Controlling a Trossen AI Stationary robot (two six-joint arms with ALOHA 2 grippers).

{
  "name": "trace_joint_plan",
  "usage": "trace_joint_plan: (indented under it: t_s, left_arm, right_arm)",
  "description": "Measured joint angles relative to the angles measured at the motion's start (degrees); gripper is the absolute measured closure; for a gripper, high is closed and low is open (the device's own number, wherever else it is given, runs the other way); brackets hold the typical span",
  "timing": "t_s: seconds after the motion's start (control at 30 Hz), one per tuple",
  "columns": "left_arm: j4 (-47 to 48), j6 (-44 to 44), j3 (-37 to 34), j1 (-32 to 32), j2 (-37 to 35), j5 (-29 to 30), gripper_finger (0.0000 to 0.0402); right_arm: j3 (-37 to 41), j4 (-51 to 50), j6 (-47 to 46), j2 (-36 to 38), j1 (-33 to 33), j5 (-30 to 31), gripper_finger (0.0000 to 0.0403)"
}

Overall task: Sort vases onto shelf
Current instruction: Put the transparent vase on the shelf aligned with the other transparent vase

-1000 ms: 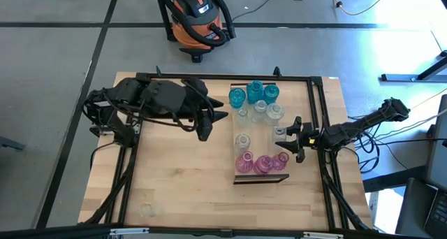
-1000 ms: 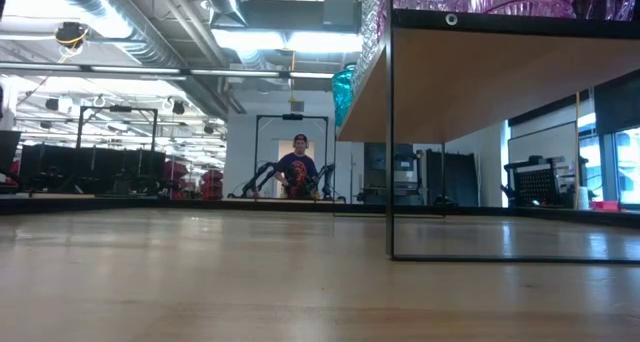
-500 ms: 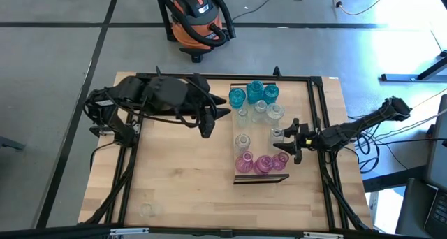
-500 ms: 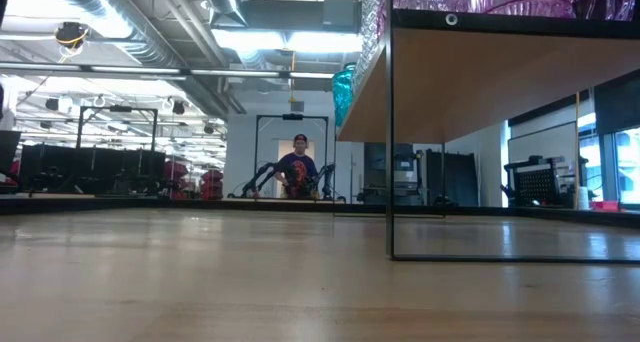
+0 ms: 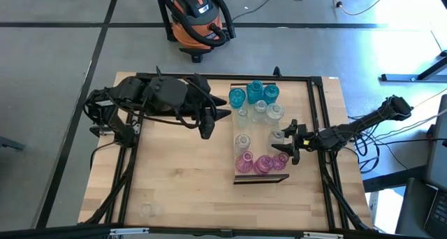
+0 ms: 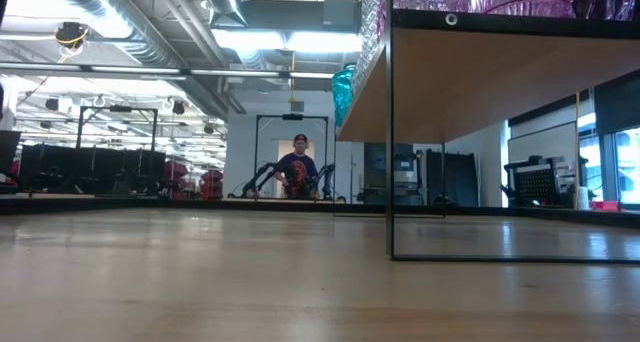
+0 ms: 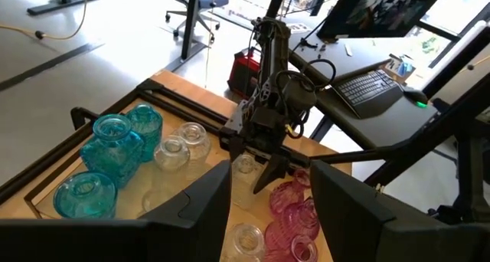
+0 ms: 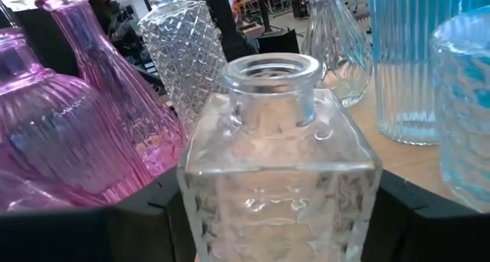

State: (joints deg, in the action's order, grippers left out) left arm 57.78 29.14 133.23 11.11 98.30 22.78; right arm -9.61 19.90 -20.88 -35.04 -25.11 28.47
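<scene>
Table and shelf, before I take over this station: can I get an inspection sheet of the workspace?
Surface: wooden table carrying the shelf.
Job's things: teal vases, clear vases and pink vases grouped by colour on the shelf.
Clutter: stray clear glass piece near a table corner, left arm's side.
Grippers: left gripper jaws open, beside the shelf; right gripper at a square clear vase.
Cables: cables by the right arm.
Surroundings: vacuum on the floor; person far behind.

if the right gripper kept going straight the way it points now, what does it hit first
Most likely the square clear vase already between the right gripper fingers, at the shelf edge. Beyond it stand a diamond-cut clear vase and pink vases, though depth is uncertain.
</scene>
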Motion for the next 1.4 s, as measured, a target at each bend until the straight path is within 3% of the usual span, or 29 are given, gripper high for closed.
trace_joint_plan:
  t_s: [0.37, 0.67, 1.4]
  left_arm:
    - [0.0, -1.2, 0.0, 0.0, 0.0, -0.2, 0.0230]
    - [0.0, -1.3, 0.0, 0.1, 0.0, -1.5, 0.0231]
    - [0.0, -2.4, 0.0, 0.0, 0.0, -2.4, 0.0231]
  right_arm:
    - [0.1, 5.6, 1.7, 1.8, 0.0, 0.0, 0.0158]
    - [0.1, 0.4, 1.8, 1.8, 0.0, -2.6, 0.0158]
    - [0.0, 4.6, 1.0, 1.9, 0.0, -3.0, 0.0157]
